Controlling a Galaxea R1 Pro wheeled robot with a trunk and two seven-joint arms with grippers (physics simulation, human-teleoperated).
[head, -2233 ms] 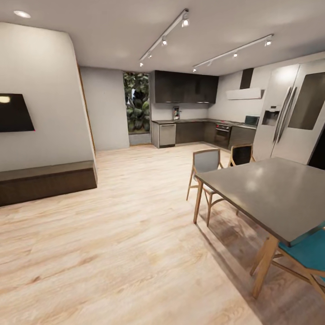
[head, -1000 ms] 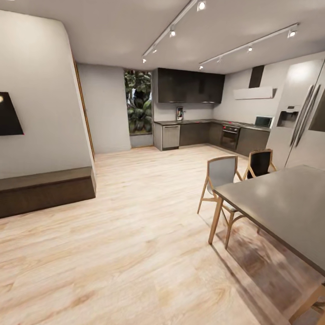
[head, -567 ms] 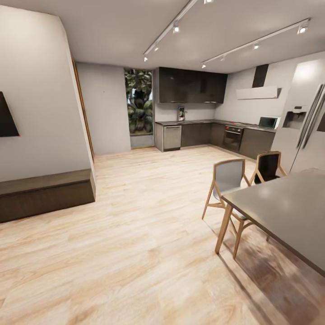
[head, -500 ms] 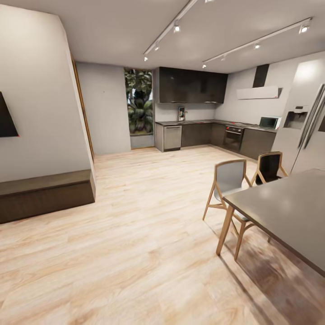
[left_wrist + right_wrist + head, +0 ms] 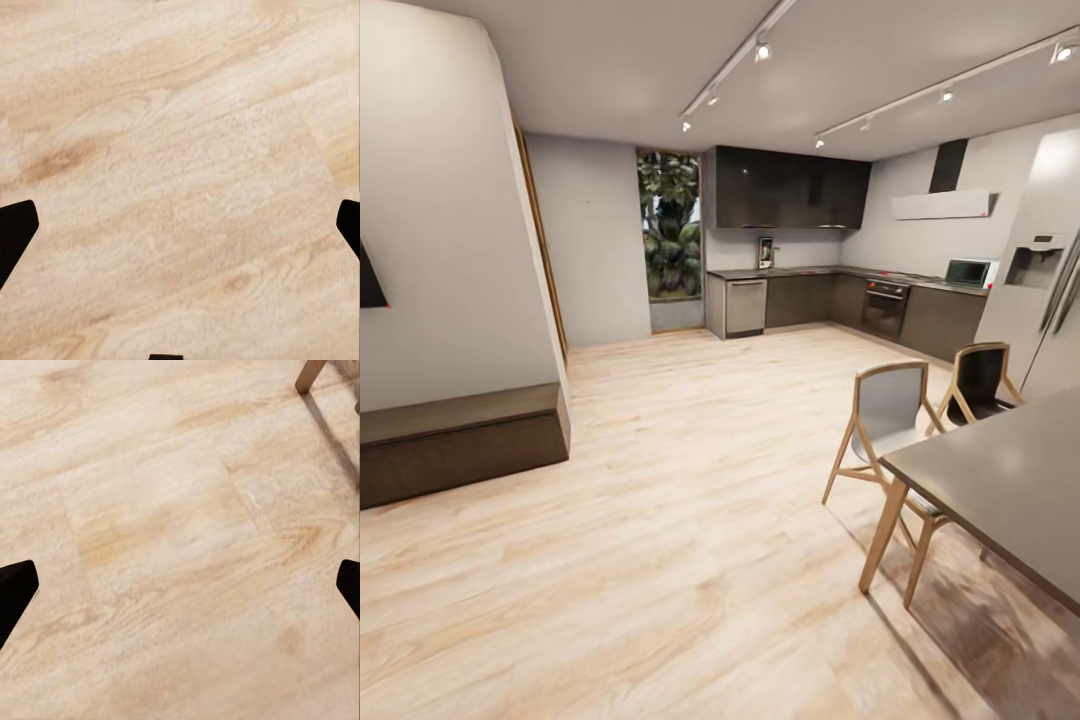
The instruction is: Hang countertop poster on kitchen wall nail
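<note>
Far across the room the kitchen countertop (image 5: pixel 810 270) runs along the back wall and turns the corner above dark cabinet fronts. A small upright rectangle, the poster (image 5: pixel 765 252), stands on it against the wall, too distant for detail. In the left wrist view my left gripper (image 5: pixel 180 225) is open, its black fingertips (image 5: pixel 15 232) wide apart over bare wooden floor. My right gripper (image 5: pixel 180 589) is open too, fingertips (image 5: pixel 15 589) spread above the floor, holding nothing.
A grey dining table (image 5: pixel 1010 480) with two wooden chairs (image 5: pixel 890 410) fills the right foreground, and a chair leg (image 5: pixel 311 375) shows near my right gripper. A fridge (image 5: pixel 1050 270) stands at the right, a low dark bench (image 5: pixel 450 440) at the left. Wooden floor (image 5: pixel 690 480) stretches ahead toward the kitchen.
The whole view has shifted: the camera has moved forward. The kitchen looks slightly larger, while the table, chairs and fridge have slid toward the right edge and the wall screen toward the left.
</note>
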